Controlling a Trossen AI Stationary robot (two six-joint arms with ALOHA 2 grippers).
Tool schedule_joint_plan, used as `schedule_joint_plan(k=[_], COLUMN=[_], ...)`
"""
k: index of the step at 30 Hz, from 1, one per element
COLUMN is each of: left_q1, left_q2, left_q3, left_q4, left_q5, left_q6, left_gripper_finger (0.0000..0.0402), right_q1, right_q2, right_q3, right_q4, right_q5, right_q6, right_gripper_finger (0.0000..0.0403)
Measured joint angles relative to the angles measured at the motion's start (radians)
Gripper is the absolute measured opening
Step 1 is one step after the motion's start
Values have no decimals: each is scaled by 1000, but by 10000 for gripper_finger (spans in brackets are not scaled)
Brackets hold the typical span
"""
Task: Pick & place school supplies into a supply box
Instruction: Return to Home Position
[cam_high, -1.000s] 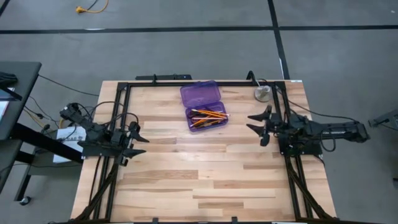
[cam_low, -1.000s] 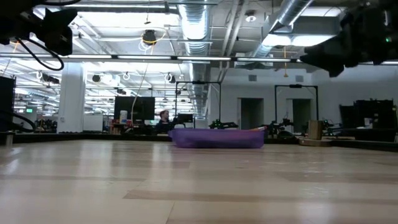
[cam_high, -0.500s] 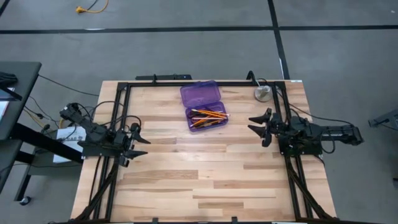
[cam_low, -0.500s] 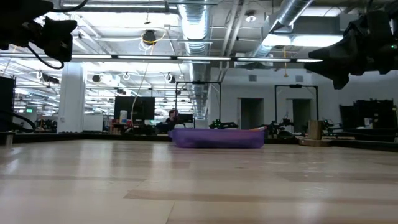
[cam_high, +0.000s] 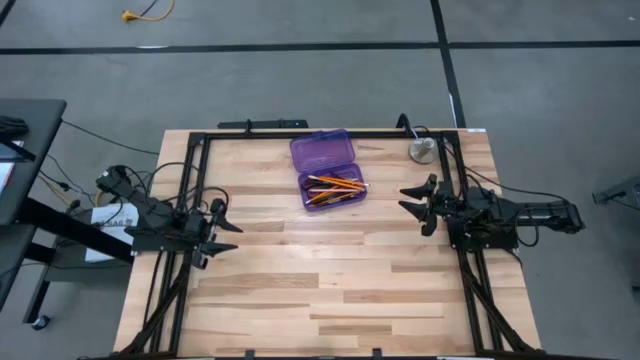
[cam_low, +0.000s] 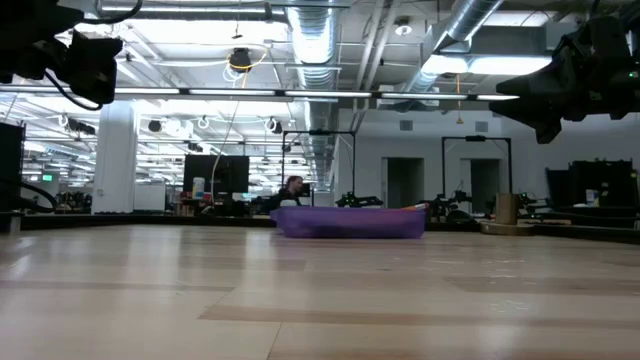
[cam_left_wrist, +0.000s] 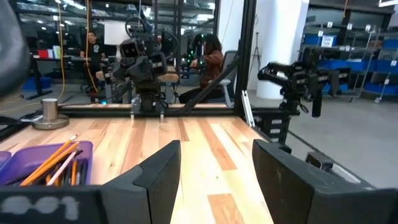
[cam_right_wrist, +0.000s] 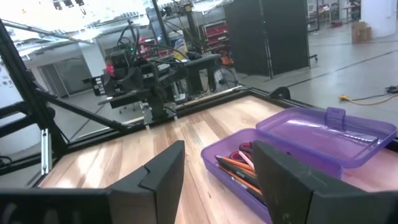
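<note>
The translucent purple supply box (cam_high: 328, 170) lies open on the far middle of the table, its lid folded back toward the far edge. Orange pencils and dark pens (cam_high: 335, 188) lie inside its tray; the right wrist view also shows something red in the tray (cam_right_wrist: 239, 160). My left gripper (cam_high: 220, 227) hovers open near the table's left edge. My right gripper (cam_high: 418, 203) hovers open near the right edge. Both point toward the table's middle and hold nothing. The box shows low in the low view (cam_low: 348, 221) and in both wrist views (cam_left_wrist: 46, 163) (cam_right_wrist: 292, 149).
A small round grey metal disc (cam_high: 422, 150) sits near the far right corner. A black frame (cam_high: 300, 133) runs along the table's far edge and down both sides. People sit in the room beyond the table (cam_left_wrist: 208, 56).
My right arm has barely moved; its gripper has stayed open. The box and its contents have kept still.
</note>
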Motion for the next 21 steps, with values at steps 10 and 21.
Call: schedule_joint_plan(k=[10,21], left_q1=[0,0], left_q2=[1,1], left_q3=[0,0], left_q4=[-11,-11], left_q5=[1,0], left_q6=[0,0], left_gripper_finger=[188,188], right_q1=[0,0], right_q2=[0,0], right_q3=[0,-1], right_q4=[0,0], right_q5=[1,1], right_q6=[0,0], right_gripper_finger=[184,180])
